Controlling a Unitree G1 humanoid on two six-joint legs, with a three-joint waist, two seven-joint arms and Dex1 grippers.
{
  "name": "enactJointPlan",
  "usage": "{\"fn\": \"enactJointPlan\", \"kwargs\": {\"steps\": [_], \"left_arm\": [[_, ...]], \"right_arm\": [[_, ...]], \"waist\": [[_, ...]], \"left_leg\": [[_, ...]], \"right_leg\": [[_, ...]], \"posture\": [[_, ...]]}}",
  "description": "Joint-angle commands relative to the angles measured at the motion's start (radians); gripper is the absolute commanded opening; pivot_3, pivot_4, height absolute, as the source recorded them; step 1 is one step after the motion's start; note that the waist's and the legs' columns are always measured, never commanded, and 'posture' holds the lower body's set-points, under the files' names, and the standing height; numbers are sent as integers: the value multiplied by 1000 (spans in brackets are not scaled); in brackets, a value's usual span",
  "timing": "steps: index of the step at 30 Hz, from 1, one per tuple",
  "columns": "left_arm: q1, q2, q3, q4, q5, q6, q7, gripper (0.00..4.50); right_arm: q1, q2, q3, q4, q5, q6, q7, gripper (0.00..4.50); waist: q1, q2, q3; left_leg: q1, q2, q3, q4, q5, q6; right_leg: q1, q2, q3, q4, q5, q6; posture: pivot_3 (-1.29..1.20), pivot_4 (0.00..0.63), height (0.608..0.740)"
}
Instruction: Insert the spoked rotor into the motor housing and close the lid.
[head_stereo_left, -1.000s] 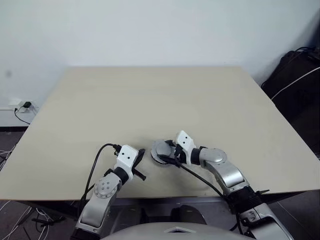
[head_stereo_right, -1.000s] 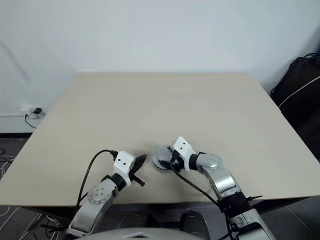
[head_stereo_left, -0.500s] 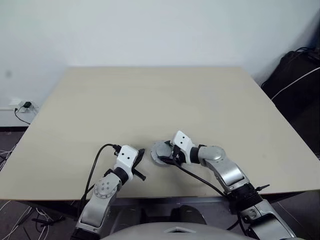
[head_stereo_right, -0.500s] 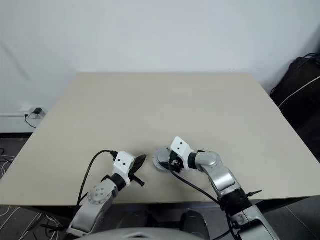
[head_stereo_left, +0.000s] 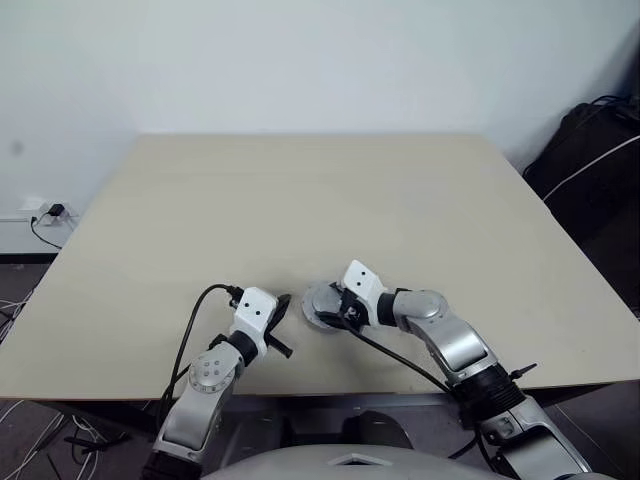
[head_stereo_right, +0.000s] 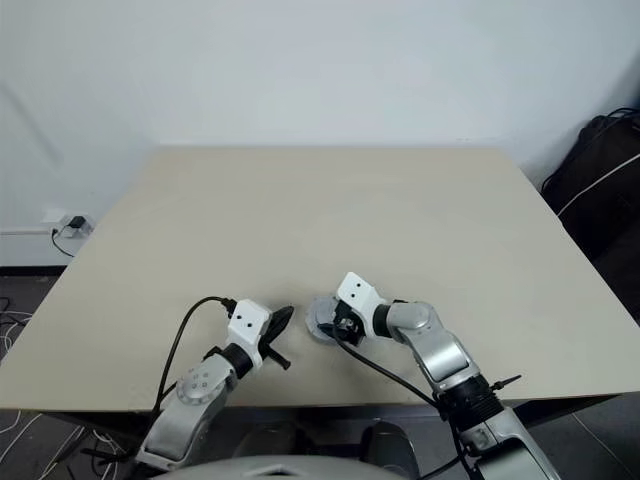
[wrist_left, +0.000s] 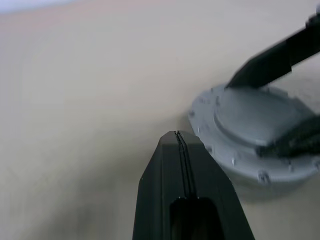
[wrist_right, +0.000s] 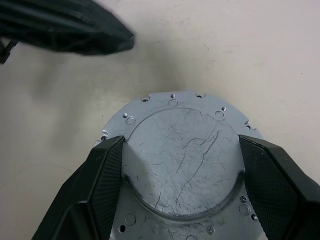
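Note:
The lid (wrist_right: 180, 155), a round grey-silver disc with a raised smooth centre and a holed flange, lies on the table (head_stereo_left: 300, 200) near its front edge. My right gripper (wrist_right: 181, 141) reaches over it from the right. Its two fingers press against opposite sides of the raised centre. My left gripper (head_stereo_left: 283, 306) is shut with nothing in it, and its tip (wrist_left: 177, 136) rests just left of the lid (wrist_left: 250, 130), apart from it. It also crosses the right wrist view as a dark shape (wrist_right: 65, 30). The spoked rotor and the motor housing are hidden or out of view.
The pale tabletop stretches far behind and to both sides of the lid (head_stereo_left: 318, 300). A black bag with a white cable (head_stereo_left: 590, 150) sits off the right edge. A wall socket with cables (head_stereo_left: 40, 212) is on the left, below table height.
My right wrist has tilted a little further over the lid, its white casing shifting slightly left. The lid and the left gripper stay where they were.

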Motion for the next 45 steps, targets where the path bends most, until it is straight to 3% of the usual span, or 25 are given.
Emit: {"fn": "enactJointPlan", "kwargs": {"steps": [1,17,45], "left_arm": [[-79,-20,16,4,-17,37,6,0],[-376,-54,124,221,-299,459,-192,0],[-343,-35,39,186,-303,657,-172,0]], "right_arm": [[-6,-17,8,15,-33,24,-14,3206],[1,-13,9,7,-28,35,-25,3206],[22,-32,8,-19,-23,47,-28,3206]], "waist": [[0,0,0],[-5,-2,-1],[-2,-2,-3]], "left_leg": [[0,0,0,0,0,0],[1,0,0,2,1,-1],[5,-1,-2,2,0,-1]], "right_leg": [[0,0,0,0,0,0],[2,1,-1,0,1,1],[7,0,-1,-1,0,1]], "posture": [[0,0,740],[0,0,740],[0,0,740]]}}
